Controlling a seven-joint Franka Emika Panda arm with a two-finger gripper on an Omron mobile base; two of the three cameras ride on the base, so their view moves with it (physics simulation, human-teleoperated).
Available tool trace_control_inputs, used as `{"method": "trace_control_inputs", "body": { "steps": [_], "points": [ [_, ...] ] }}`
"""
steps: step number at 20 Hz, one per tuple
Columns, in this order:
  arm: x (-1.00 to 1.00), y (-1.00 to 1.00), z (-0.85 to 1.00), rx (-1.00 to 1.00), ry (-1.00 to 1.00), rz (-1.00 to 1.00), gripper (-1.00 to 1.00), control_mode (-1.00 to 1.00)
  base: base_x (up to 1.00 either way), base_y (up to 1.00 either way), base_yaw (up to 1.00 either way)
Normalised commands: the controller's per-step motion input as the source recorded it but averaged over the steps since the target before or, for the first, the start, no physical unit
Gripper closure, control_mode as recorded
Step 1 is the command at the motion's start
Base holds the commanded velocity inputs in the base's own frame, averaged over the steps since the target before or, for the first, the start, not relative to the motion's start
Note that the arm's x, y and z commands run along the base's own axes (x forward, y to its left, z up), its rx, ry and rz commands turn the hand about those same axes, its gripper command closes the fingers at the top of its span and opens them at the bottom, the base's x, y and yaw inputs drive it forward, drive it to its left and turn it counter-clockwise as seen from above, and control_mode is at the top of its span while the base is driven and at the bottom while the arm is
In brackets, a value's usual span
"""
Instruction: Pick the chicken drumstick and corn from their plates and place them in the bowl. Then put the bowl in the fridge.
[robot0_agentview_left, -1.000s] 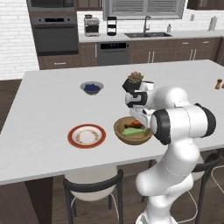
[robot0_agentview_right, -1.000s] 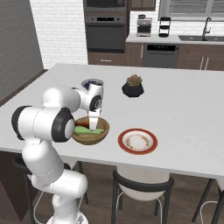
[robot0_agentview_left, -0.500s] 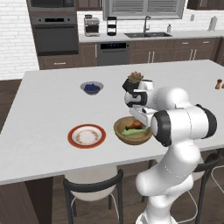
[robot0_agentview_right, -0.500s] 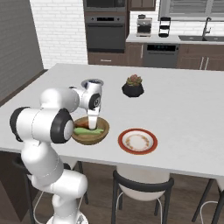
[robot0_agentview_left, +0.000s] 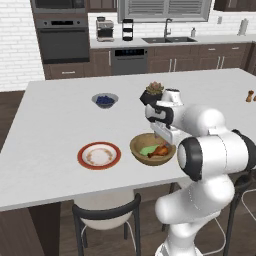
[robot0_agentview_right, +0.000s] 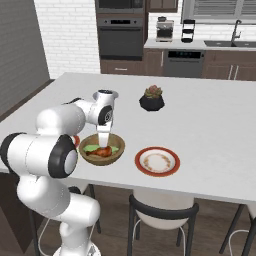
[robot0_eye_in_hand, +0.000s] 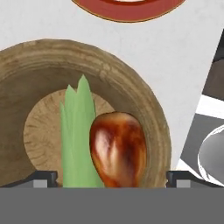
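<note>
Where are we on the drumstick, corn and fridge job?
Done: drumstick and corn both lie in the bowl; a plate beside it is bare. In hand: nothing, the pincer hangs open over the bowl. Left: grip the bowl and take it to the fridge.

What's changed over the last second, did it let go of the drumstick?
Yes. The gripper has opened wide and released the drumstick, which now lies in the bowl beside the corn, with the hand just above. The bowl, the plate, the blueberry bowl and the plant pot stayed put.
</note>
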Motion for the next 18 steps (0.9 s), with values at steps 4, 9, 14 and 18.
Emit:
{"method": "trace_control_inputs", "body": {
  "steps": [4,9,14,18],
  "points": [
    [-0.03,0.00,0.36,0.00,-0.04,0.00,-1.00,-1.00,0.00,0.00,0.00],
    [-0.50,0.00,0.34,0.00,-0.04,0.00,-1.00,-1.00,0.00,0.00,0.00],
    [-0.43,0.09,0.14,0.00,-0.06,0.05,-1.00,-1.00,0.00,0.00,0.00],
    [-0.08,0.58,0.02,-0.01,-0.02,0.31,-1.00,-1.00,0.00,0.00,0.00]
  ]
}}
